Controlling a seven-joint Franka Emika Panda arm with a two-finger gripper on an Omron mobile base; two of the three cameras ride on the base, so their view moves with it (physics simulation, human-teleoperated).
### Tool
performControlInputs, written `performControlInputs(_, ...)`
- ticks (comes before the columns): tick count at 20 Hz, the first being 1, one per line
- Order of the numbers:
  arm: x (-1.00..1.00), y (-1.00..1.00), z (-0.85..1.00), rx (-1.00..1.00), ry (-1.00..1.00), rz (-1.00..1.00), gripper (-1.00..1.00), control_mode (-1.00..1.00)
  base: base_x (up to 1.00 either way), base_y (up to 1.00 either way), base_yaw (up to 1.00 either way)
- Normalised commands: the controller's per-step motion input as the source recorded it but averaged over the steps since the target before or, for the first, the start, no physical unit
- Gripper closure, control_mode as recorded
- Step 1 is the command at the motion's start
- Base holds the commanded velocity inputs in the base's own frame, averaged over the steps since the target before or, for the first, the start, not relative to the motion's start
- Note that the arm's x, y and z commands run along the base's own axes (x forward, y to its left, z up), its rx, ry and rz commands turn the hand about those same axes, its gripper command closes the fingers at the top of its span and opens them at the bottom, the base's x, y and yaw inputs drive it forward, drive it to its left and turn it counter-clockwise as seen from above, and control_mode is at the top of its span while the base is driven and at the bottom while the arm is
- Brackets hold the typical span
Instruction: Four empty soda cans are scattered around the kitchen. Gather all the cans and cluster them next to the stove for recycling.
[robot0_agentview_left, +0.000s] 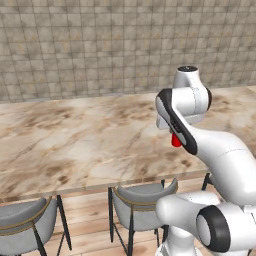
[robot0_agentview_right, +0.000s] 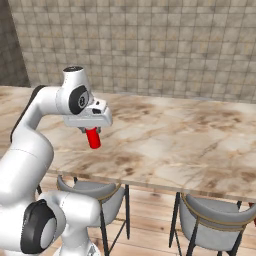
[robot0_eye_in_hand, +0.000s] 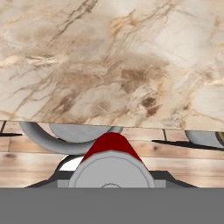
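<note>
One can: a red soda can (robot0_agentview_right: 92, 138) hangs straight down from the gripper (robot0_agentview_right: 90, 131), silver top (robot0_eye_in_hand: 111, 172) toward the hand.
Gripper: fingers pinched on the can's upper part, holding it clear of everything.
Surface: marble surface (robot0_agentview_right: 165, 145) below and beyond the gripper, not touching the can.
Chairs: grey chairs (robot0_agentview_left: 142, 202) below the gripper, at the surface's near edge.

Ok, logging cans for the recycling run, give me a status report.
Gripper shut on red soda can, held above the marble counter. Stools below the edge. Nothing in the way.
</note>
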Motion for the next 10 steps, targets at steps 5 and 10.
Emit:
performControlInputs(5,-0.04,-0.16,0.00,0.00,-0.02,0.00,1.00,-1.00,0.00,0.00,0.00)
performControlInputs(10,0.00,-0.08,0.00,0.00,-0.01,0.00,1.00,-1.00,0.00,0.00,0.00)
